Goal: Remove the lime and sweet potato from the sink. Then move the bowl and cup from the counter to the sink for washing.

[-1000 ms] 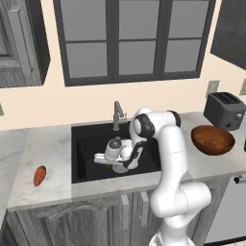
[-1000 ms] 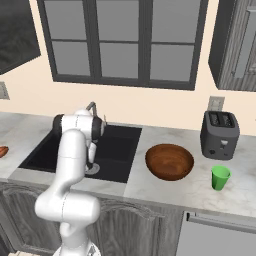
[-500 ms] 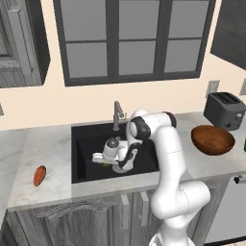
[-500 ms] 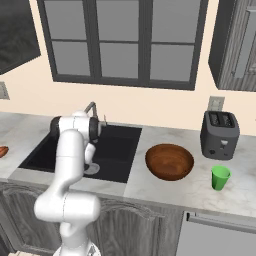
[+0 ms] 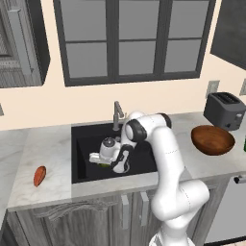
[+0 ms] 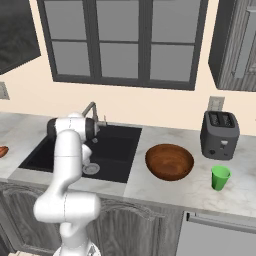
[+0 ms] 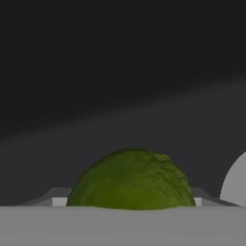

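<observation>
The gripper [image 5: 103,161] is down inside the sink [image 5: 86,144], reaching toward the basin's 9 o'clock side in the left base view. The lime [image 7: 130,180] sits right at the gripper: in the hand view it bulges up at 6 o'clock, very close to the camera, with the dark basin floor behind it and the silver drain [image 7: 236,185] at 4 o'clock. In the left base view a sliver of the lime [image 5: 104,164] shows just under the hand. Whether the jaws are touching the lime or standing apart from it cannot be told. The sweet potato [image 5: 40,176] lies on the tabletop [image 5: 43,149] at 9 o'clock of the sink. The bowl [image 6: 169,161] rests at 3 o'clock of the sink, with the cup [image 6: 220,177] farther at 3 o'clock.
</observation>
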Controlling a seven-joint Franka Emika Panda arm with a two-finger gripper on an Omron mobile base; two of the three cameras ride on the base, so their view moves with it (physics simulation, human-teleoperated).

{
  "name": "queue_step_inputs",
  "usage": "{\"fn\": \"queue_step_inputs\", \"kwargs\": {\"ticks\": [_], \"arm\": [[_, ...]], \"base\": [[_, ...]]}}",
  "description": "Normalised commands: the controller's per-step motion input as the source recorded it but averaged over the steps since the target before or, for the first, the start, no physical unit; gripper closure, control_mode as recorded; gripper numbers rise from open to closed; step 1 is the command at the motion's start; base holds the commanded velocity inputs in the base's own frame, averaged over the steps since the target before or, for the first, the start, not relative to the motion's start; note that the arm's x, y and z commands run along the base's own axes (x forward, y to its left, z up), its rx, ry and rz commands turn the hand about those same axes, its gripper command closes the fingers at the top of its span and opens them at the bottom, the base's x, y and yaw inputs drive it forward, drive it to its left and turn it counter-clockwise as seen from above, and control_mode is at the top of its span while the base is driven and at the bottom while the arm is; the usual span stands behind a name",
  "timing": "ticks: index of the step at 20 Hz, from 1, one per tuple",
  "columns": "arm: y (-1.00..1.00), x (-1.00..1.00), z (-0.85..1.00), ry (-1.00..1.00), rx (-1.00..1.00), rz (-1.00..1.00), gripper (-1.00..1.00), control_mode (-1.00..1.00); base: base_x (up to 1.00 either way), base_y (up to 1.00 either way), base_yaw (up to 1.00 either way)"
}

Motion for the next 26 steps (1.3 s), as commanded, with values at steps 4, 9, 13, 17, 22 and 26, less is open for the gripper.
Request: {"fn": "queue_step_inputs", "kwargs": {"ticks": [4,9,13,17,22,26], "arm": [[0.01,0.15,-0.18,0.04,0.0,0.0,1.0,-1.0],[0.0,0.11,-0.17,0.0,-0.02,0.0,1.0,-1.0],[0.0,0.02,-0.16,0.0,-0.01,0.0,1.0,-1.0],[0.0,-0.13,-0.06,0.0,0.0,0.0,1.0,-1.0],[-0.05,-0.28,0.02,0.0,0.0,0.0,1.0,-1.0],[-0.13,-0.28,0.18,0.0,0.0,-0.02,1.0,-1.0]], "base": [[0.0,0.0,0.0],[0.0,0.0,0.0],[0.0,0.0,0.0],[0.0,0.0,0.0],[0.0,0.0,0.0],[0.0,0.0,0.0]]}}
